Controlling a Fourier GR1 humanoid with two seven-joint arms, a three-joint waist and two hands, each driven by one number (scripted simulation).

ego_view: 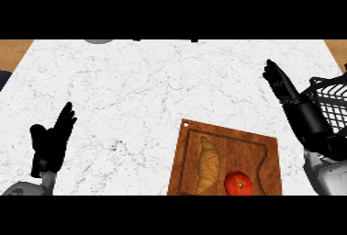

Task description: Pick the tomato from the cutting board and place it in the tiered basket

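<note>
We see tomato [238, 183] on cutting board [261, 151]; our right hand [295, 98], fingers straight, beside tiered basket [331, 94]; left hand [53, 140] likewise.

The tomato [238, 183] is red, the cutting board [261, 153] wood-grained brown, the counter [149, 87] white with grey veins.
</note>
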